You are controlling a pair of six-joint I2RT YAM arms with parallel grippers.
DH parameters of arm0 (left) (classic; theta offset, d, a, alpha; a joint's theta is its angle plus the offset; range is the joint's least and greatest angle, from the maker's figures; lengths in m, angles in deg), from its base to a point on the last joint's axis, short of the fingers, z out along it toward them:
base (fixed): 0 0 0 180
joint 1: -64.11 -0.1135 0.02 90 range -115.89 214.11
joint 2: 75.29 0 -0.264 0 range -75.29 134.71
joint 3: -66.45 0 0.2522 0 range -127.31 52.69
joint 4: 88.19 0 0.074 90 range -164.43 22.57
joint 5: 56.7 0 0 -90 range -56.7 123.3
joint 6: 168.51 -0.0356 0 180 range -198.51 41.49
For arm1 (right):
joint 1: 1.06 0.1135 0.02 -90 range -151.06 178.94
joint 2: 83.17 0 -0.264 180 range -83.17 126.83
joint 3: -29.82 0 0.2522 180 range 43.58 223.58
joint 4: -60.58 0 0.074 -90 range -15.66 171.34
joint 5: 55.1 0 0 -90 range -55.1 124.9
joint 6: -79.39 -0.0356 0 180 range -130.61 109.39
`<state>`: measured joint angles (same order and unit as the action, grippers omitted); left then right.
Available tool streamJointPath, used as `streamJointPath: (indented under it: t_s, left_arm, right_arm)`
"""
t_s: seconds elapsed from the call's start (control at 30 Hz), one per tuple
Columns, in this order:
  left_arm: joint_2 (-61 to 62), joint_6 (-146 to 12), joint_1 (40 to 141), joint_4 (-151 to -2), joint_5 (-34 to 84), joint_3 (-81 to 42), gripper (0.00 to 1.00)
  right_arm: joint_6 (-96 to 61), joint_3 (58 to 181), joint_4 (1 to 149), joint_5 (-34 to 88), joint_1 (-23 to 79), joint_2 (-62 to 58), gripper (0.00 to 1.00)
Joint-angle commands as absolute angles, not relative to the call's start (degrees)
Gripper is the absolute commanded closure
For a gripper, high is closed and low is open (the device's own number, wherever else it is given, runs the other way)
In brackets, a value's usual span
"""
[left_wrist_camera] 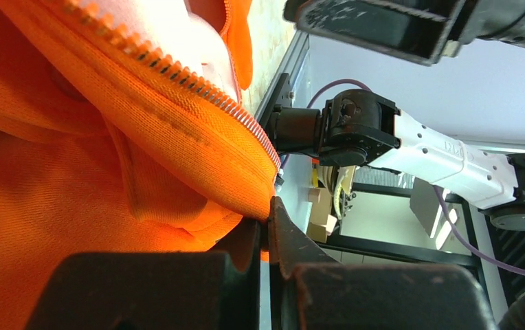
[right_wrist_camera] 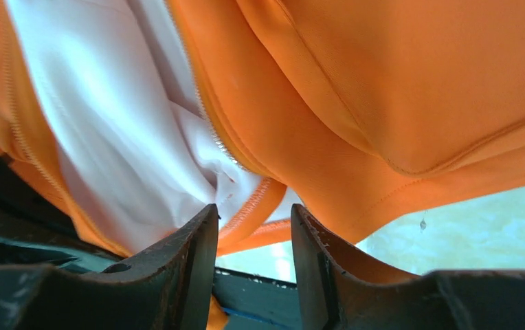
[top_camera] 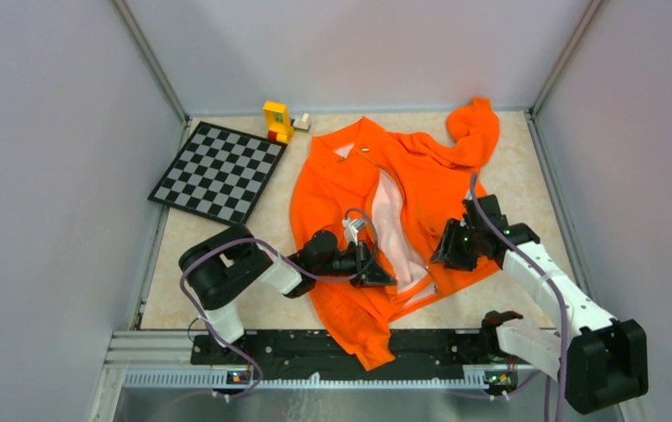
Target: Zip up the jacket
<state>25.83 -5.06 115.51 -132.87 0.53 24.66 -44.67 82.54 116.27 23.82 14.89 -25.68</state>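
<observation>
The orange jacket [top_camera: 420, 171] lies spread on the table, front open, pale lining [top_camera: 394, 207] showing. My left gripper [top_camera: 376, 274] is shut on the jacket's left front edge near the hem. In the left wrist view the jaws [left_wrist_camera: 268, 220] pinch the orange fabric just below the zipper teeth [left_wrist_camera: 198, 86]. My right gripper [top_camera: 445, 255] is open at the right front edge near the hem. In the right wrist view its fingers [right_wrist_camera: 198, 240] stand apart, with the orange zipper edge [right_wrist_camera: 246, 216] and white lining [right_wrist_camera: 129, 137] just beyond the tips.
A checkerboard [top_camera: 218, 171] lies at the back left. A small yellow block toy [top_camera: 277, 120] stands behind it. White walls enclose the table; the black rail [top_camera: 332, 347] runs along the near edge.
</observation>
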Motion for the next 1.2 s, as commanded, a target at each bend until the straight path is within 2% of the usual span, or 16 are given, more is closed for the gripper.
streamJointPath:
  t_s: [0.0, 0.07, 0.1, 0.23, 0.43, 0.53, 0.77, 1.0, 1.17]
  left_arm:
    - [26.19, -4.33, 115.26, -137.25, -0.09, 25.46, 1.00]
    - [26.31, -3.88, 115.26, -139.01, 0.13, 26.21, 1.00]
    - [26.24, -3.83, 115.26, -139.34, 0.19, 26.45, 1.00]
    - [26.06, -3.93, 115.26, -138.73, -0.11, 26.34, 1.00]
    - [26.27, -4.16, 115.26, -138.69, -0.80, 25.88, 1.00]
    - [26.46, -3.81, 115.26, -139.47, -0.96, 26.06, 1.00]
    - [27.15, -3.59, 115.26, -140.62, -1.62, 25.97, 1.00]
    - [27.17, -3.56, 115.22, -140.27, -1.87, 25.79, 1.00]
    - [26.40, -3.89, 115.26, -139.38, -1.12, 25.95, 1.00]
  right_arm:
    - [-43.63, 80.09, 117.22, 21.63, 16.17, -24.33, 0.55]
    - [-45.51, 78.39, 114.81, 25.40, 20.30, -25.78, 0.46]
    - [-46.26, 78.20, 114.88, 27.52, 21.82, -26.01, 0.44]
    - [-48.07, 78.49, 115.95, 32.77, 24.99, -25.58, 0.46]
    - [-52.06, 80.01, 120.64, 42.21, 28.86, -23.37, 0.55]
    - [-55.67, 79.37, 122.73, 42.11, 29.01, -23.31, 0.60]
    - [-58.92, 75.27, 120.77, 41.83, 29.03, -28.09, 0.50]
    - [-56.00, 75.60, 114.95, 42.16, 29.05, -25.00, 0.59]
    - [-55.79, 77.01, 115.09, 45.18, 29.34, -22.12, 0.54]
